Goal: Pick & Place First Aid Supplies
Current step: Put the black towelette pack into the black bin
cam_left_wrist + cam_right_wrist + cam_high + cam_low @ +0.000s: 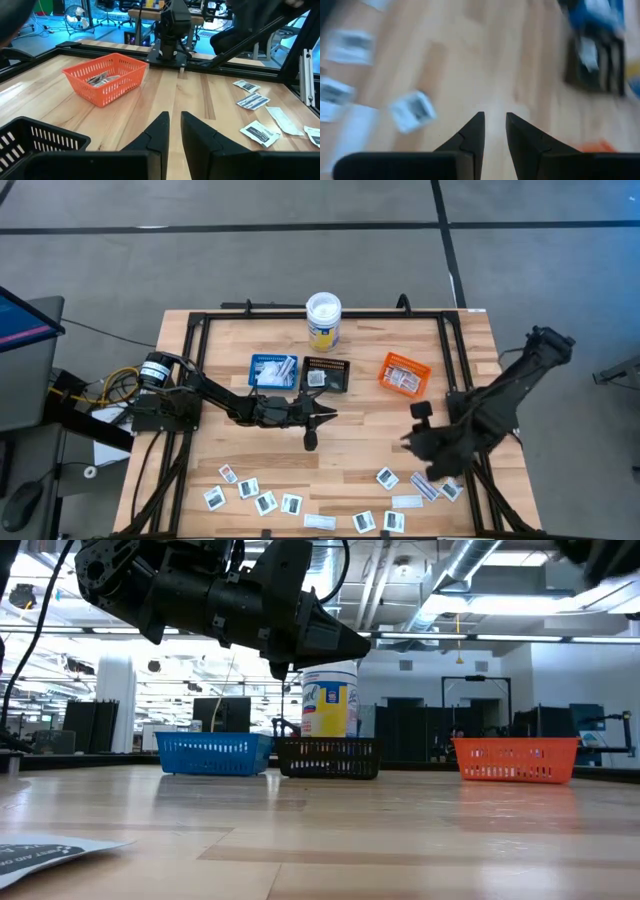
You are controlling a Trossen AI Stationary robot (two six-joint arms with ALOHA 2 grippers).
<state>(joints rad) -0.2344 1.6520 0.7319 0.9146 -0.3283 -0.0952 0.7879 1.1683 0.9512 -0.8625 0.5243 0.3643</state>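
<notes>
The first aid supplies are small flat paper packets lying flat along the table's near edge, from the left group (248, 488) to the right group (425, 485). Some show in the left wrist view (259, 133) and, blurred, in the right wrist view (412, 110). More packets lie inside the blue, black and orange trays. My left gripper (325, 417) (174, 120) hovers at mid-table, just near of the black tray. It points toward the table's right, is open by a narrow gap and is empty. My right gripper (410, 438) (494, 117) hangs above the right group, also narrowly open and empty.
Three small trays stand in a row on the far half of the table: blue (272, 370), black (326, 374) and orange (404, 373) (106, 77). A white-lidded tub with a yellow label (323, 320) stands behind them. A black frame (200, 320) borders the table. Bare wood lies between the trays and the packets.
</notes>
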